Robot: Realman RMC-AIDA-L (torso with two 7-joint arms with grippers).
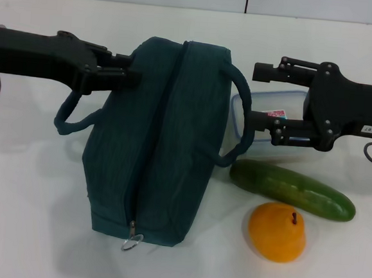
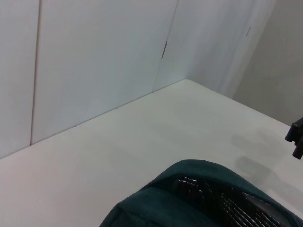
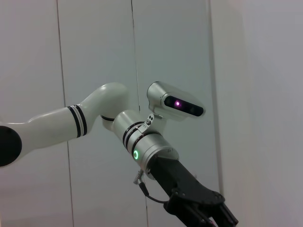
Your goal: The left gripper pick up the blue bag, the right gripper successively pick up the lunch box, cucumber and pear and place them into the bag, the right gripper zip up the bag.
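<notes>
Nearest lay the pear (image 1: 277, 232), then the cucumber (image 1: 291, 189) on the bench (image 1: 25, 216). The blue bag (image 1: 156, 143) stood unzipped. The right gripper (image 1: 261, 96), fingers apart, hovered above the lunch box (image 1: 268, 113). The left gripper (image 1: 128, 70) seemingly clamped the bag's far edge.

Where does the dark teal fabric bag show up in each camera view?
Head view: the dark teal fabric bag lies at centre, zipper up, left hand at its far-left corner.
Left wrist view: only its top edge shows, at the bottom of the picture.
Right wrist view: not in it.
Shared landmark: the left hand, also seen in the right wrist view.
</notes>
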